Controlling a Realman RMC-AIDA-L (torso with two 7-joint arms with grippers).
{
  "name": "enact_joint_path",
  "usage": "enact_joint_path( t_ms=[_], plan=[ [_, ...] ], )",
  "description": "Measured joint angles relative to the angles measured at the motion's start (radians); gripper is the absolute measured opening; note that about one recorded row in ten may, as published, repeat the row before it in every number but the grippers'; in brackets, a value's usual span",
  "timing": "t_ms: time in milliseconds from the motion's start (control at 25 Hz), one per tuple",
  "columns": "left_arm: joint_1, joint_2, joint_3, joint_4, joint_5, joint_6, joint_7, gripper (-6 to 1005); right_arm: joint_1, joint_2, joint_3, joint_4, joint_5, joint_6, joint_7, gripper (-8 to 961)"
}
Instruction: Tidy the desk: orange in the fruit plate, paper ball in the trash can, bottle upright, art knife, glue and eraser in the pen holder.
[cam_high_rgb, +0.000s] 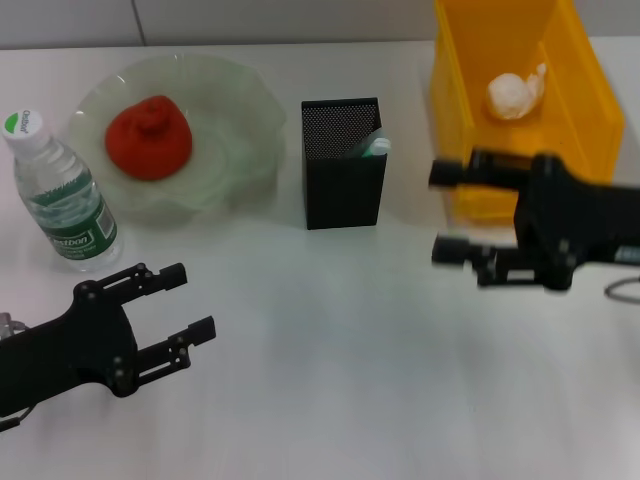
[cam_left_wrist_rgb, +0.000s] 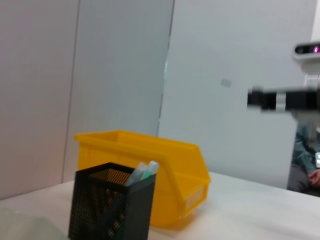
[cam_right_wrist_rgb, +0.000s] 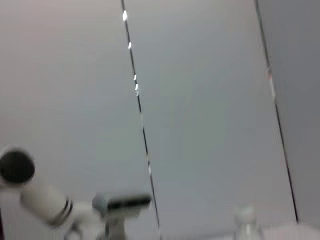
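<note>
Orange (cam_high_rgb: 149, 137) lying in the fruit plate (cam_high_rgb: 235, 100), toward the plate's left half, at the far left of the white tabletop (cam_high_rgb: 330, 380). Bottle (cam_high_rgb: 62, 190) standing upright just left of and nearer than the plate, white cap (cam_high_rgb: 24, 126) on top with a green mark and small print too fine to read; green label (cam_high_rgb: 75, 235) carrying pale lettering, not legible with any certainty. Pen holder (cam_high_rgb: 343, 165) upright near the middle of the tabletop, just right of the plate, with a pale, green-tipped item (cam_high_rgb: 374, 146) leaning out at its right front corner; not clear which item this is. Same black mesh holder (cam_left_wrist_rgb: 111, 208) seen in the left wrist view with that item (cam_left_wrist_rgb: 144, 171) poking above its rim and the trash can (cam_left_wrist_rgb: 165, 172) right behind. Trash can (cam_high_rgb: 455, 95) at the far right of the tabletop, paper ball (cam_high_rgb: 514, 94) resting inside. Eraser not made out anywhere.

Left hand (cam_high_rgb: 196, 303) low at the near left, above bare tabletop, nearer than the bottle and apart from it, fingers spread wide and holding nothing. Right hand (cam_high_rgb: 446, 213) at the right, blurred, in front of the trash can's near wall, fingers parted wide with nothing between them. Right wrist view mostly pale wall panels, with a bottle cap (cam_right_wrist_rgb: 246, 215) at the edge.
</note>
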Motion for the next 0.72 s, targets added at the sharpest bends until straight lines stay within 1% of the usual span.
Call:
enact_joint_path(
  t_ms=[160, 320, 440, 640, 720],
  plan=[
    [-0.005, 0.0, 0.004, -0.001, 0.001, 0.008, -0.004, 690, -0.019, 0.007, -0.007, 0.052, -0.055, 0.045, -0.073, 768],
    [-0.007, -0.003, 0.018, 0.002, 0.002, 0.009, -0.012, 690, -0.012, 0.013, -0.014, 0.121, -0.12, 0.114, -0.131, 768],
    [-0.011, -0.003, 0.026, 0.0, 0.002, 0.009, -0.012, 690, -0.011, 0.02, -0.014, 0.169, -0.129, 0.158, -0.192, 768],
    [-0.018, -0.006, 0.052, -0.005, 0.002, 0.007, -0.012, 690, -0.015, 0.032, -0.014, 0.206, -0.141, 0.203, -0.262, 768],
    [-0.021, -0.011, 0.065, -0.004, 0.002, 0.002, -0.012, 690, -0.012, 0.034, -0.016, 0.213, -0.148, 0.212, -0.27, 768]
  ],
)
